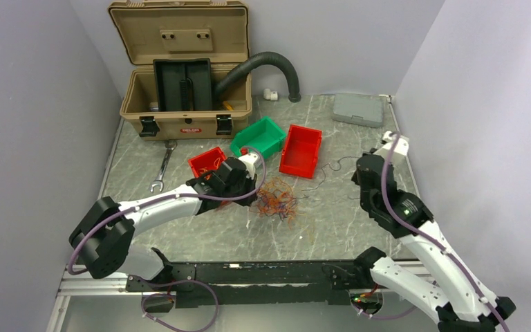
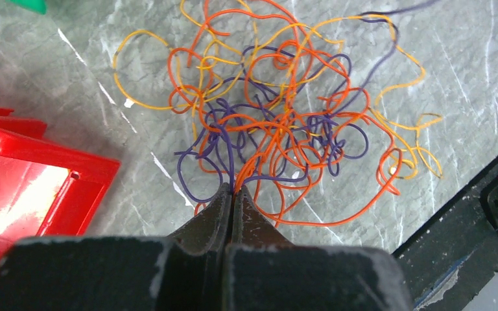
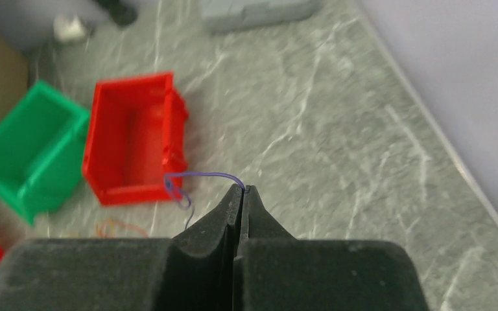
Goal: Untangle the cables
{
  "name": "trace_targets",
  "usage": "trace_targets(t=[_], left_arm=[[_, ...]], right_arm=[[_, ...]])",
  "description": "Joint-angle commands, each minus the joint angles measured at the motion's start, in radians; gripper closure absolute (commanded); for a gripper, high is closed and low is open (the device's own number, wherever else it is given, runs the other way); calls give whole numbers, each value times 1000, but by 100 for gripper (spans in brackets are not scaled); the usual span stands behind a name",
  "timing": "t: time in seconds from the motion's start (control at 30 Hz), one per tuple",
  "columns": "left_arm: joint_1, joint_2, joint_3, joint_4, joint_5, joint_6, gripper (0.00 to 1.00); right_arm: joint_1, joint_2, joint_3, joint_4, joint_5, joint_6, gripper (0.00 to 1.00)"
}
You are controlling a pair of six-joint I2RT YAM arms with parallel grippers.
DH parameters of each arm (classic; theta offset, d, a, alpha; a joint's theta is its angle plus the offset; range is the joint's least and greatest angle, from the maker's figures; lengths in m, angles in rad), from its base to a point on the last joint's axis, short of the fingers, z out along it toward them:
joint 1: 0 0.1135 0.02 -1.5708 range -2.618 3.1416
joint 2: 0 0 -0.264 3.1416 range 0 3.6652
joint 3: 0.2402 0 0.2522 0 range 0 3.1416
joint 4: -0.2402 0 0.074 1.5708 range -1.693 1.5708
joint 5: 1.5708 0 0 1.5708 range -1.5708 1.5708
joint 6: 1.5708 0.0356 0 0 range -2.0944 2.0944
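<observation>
Left gripper clamped on strands of the cables, a tangle lying mid-way across the tabletop. Right gripper pinched tight on one purple strand, over toward the right edge.

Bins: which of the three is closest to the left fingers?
The red bin at the left end of the row, just beside the left fingers. The green bin and the other red bin sit farther right.

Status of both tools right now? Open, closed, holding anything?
Left tool: closed, pinching strands at the edge of the tangled cables.
Right tool: closed on a single purple cable, away from the tangle.
</observation>
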Motion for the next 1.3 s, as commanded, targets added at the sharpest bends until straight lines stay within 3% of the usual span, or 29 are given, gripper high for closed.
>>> trace_targets(t=[0.0,0.17,0.27,0.37,0.43,0.57,0.83,1.07,1.27], left_arm=[[-16,-55,31,20,21,35,100],[-21,-43,58,-29,17,63,98],[-33,-23,89,-75,5,102,70],[-37,-47,103,-81,-10,148,46],[-36,-61,132,-82,-7,176,35],[-37,-38,237,-83,47,223,31],[-38,54,386,73,241,200,20],[-38,110,444,152,323,179,20],[-39,111,350,230,330,146,21]], right_arm=[[0,70,-1,50,-229,-39,100],[-8,201,-14,-102,-13,198,100],[-21,227,1,-159,51,265,100],[-21,169,22,-25,-24,98,100],[-22,126,68,65,-109,-21,100],[-22,101,238,136,-286,-169,100],[-22,227,538,104,-487,-209,100],[-21,275,607,144,-593,-158,100],[-21,293,629,154,-619,-138,100]])
